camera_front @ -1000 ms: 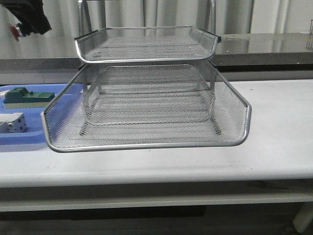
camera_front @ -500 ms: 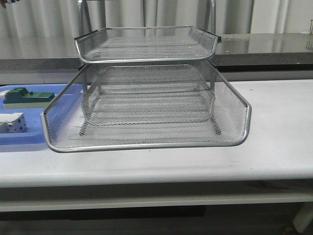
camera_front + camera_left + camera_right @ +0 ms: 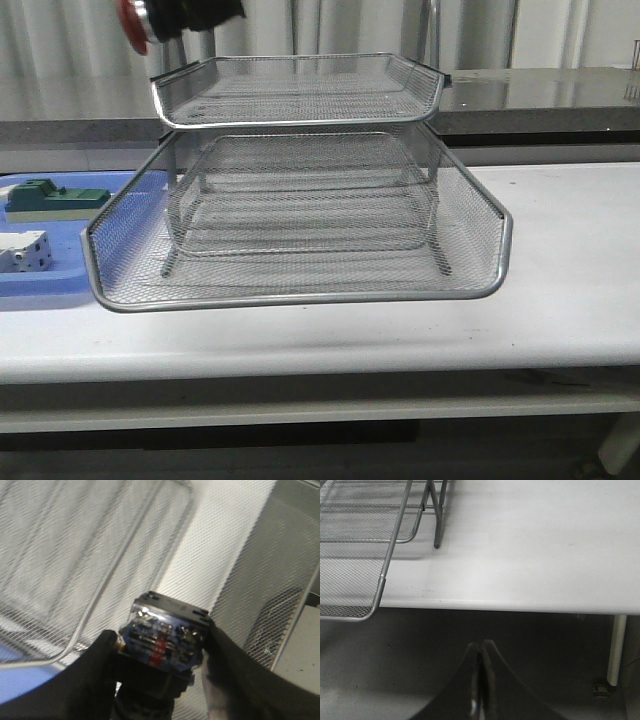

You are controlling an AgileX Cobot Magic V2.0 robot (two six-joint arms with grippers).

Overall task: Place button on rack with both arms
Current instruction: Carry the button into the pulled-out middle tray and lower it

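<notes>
The button (image 3: 133,22) shows its red head at the top left of the front view, held above the left corner of the rack's (image 3: 300,120) top tier. In the left wrist view its blue-black rear block (image 3: 165,635) sits between my left gripper's (image 3: 162,647) black fingers, which are shut on it, with the wire mesh below. In the front view only part of that gripper (image 3: 195,12) shows at the frame's top edge. My right gripper (image 3: 481,652) is shut and empty, hanging off the table's front edge near the rack's lower tray corner (image 3: 355,595).
A blue plastic tray (image 3: 60,285) lies left of the rack with a green block (image 3: 55,197) and a white boxy part (image 3: 25,250) on it. A white table (image 3: 570,260) extends to the right. A table leg (image 3: 617,650) shows in the right wrist view.
My left gripper with the button rose out of the front view at the top left, then came back in further right, near the rack's top tier.
</notes>
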